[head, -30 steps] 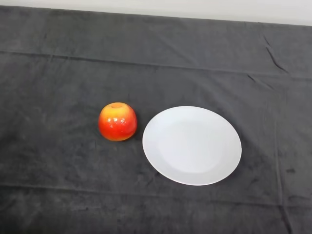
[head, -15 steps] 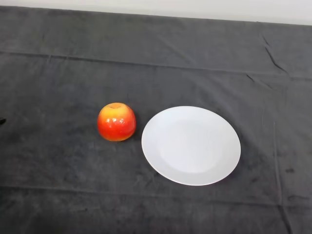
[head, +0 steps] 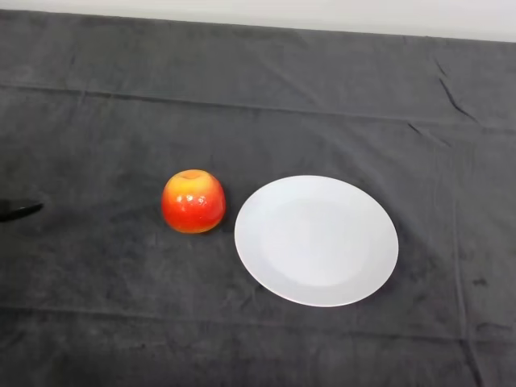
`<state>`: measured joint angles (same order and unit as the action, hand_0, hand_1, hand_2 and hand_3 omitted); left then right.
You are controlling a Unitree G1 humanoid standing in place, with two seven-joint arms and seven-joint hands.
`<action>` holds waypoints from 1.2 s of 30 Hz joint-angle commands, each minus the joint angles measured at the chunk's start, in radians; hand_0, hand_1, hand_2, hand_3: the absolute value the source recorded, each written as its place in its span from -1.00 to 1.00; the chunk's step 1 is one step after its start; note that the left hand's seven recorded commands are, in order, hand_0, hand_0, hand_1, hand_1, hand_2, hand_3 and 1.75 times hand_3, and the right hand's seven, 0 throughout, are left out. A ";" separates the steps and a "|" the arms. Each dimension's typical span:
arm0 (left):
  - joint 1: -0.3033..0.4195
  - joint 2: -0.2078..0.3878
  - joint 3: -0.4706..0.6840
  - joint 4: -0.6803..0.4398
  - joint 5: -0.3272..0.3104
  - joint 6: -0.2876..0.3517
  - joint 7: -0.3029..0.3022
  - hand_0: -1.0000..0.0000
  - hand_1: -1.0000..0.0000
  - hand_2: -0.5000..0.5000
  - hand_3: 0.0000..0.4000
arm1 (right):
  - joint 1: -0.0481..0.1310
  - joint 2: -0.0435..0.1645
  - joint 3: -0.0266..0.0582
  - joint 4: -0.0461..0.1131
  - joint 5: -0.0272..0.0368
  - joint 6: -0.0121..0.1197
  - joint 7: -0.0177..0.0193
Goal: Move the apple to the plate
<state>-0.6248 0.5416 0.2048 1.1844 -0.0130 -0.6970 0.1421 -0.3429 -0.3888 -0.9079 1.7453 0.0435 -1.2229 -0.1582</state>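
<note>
While unlabelled, apple just beside plate; perhaps hand far left.

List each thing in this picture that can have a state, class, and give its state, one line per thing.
apple: upright on the cloth, left of the plate, close beside its rim, untouched.
plate: flat on the cloth, nothing on it.
cloth: spread over the table, lightly creased.
left hand: only a dark tip shows at the left edge, well clear of the apple; open or shut cannot be told.
</note>
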 commanded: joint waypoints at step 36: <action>-0.154 -0.184 -0.183 -0.019 0.147 0.010 -0.059 1.00 1.00 0.00 -1.00 | 0.088 0.140 -0.0096 0.096 -0.0030 0.081 0.0036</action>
<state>-0.7037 0.3816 0.0447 1.1844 0.1190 -0.6912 0.0924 -0.3449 -0.3889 -0.9079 1.7454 0.0434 -1.2231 -0.1582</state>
